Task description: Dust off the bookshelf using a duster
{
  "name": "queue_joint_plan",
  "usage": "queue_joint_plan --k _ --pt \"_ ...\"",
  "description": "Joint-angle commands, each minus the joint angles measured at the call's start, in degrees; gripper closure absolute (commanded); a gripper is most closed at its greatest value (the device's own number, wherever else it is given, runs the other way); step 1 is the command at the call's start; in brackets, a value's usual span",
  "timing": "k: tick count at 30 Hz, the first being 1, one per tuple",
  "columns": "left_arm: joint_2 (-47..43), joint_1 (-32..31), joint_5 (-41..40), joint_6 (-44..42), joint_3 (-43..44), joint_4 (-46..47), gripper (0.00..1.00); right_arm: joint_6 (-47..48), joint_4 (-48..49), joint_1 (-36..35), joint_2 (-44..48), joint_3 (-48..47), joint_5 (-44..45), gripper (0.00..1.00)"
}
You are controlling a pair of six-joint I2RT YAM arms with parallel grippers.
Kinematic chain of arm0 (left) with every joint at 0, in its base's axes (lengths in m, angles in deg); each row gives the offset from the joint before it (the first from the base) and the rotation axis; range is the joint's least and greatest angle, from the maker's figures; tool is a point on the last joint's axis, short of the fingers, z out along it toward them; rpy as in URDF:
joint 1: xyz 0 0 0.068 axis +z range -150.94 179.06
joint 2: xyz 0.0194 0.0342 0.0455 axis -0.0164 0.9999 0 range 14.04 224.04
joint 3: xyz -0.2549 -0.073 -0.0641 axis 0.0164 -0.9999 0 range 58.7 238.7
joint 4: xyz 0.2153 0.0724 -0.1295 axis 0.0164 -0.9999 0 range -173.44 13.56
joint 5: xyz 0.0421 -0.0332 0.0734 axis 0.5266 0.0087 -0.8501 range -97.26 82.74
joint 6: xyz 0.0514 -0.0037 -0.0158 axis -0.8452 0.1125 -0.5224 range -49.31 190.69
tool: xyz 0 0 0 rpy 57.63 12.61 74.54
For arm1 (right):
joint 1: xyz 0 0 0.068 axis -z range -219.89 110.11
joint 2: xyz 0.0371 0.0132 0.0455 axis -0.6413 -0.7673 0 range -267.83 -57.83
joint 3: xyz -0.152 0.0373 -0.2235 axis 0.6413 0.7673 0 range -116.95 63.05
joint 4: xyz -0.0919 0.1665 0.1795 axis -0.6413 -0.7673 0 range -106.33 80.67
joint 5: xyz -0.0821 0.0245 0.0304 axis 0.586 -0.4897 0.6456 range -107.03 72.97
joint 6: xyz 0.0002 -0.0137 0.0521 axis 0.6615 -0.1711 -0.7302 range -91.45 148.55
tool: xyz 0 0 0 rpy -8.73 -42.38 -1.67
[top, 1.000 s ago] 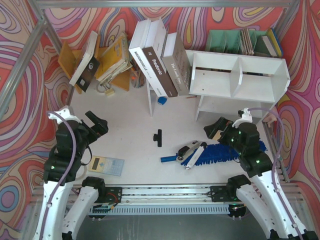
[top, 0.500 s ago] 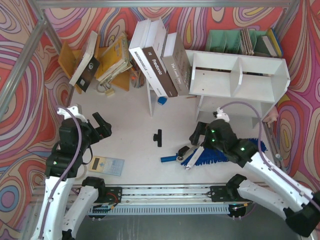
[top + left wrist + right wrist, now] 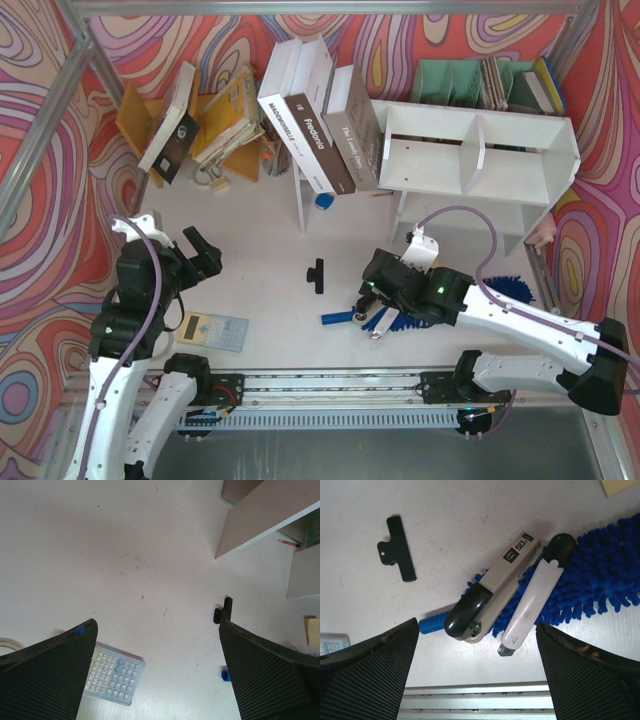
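Place: robot lab test cell | Evidence: aluminium frame (image 3: 300,8) at 12 o'clock; swirl-printed backdrop walls (image 3: 450,35) all round; white tabletop (image 3: 260,230); mounting rail (image 3: 330,383) at 6 o'clock; staged books (image 3: 305,135) at 12 o'clock.

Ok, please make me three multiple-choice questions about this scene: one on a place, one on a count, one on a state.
1. Where does the stapler lie?
A. across the duster
B. on the green rack
C. on the calculator

2. How many upper compartments has the bookshelf?
A. one
B. two
C. four

3. How are the right fingers?
A. shut on the black clip
B. shut on the duster
C. open, holding nothing

Answers: 1 A, it overlaps the blue fluff; 2 B, one divider splits it; 3 C, both stand wide apart above the table.
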Motion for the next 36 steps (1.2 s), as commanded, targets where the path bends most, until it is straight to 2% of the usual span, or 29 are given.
queue_joint_plan --k 1,15,27,36 --pt "-0.5 -0.2 -1.1 -0.3 -0.9 -1.3 0.01 -7.9 -4.8 -0.5 -2.4 -0.8 0.8 0.13" --pt "-1.4 -0.2 -0.3 -0.3 -1.0 -1.6 0.01 -10.6 -1.3 -0.7 -12.6 -4.0 -1.1 0.21" --pt "-1.7 -0.2 0.3 -0.4 -0.9 -1.5 0.02 -11.8 -1.3 -0.7 -18.6 -4.5 -1.9 0.39" --pt "-1.8 -0.2 0.7 -0.5 -1.1 -1.4 0.01 -11.3 0.0 -0.6 -20.9 -4.3 -1.6 0.44"
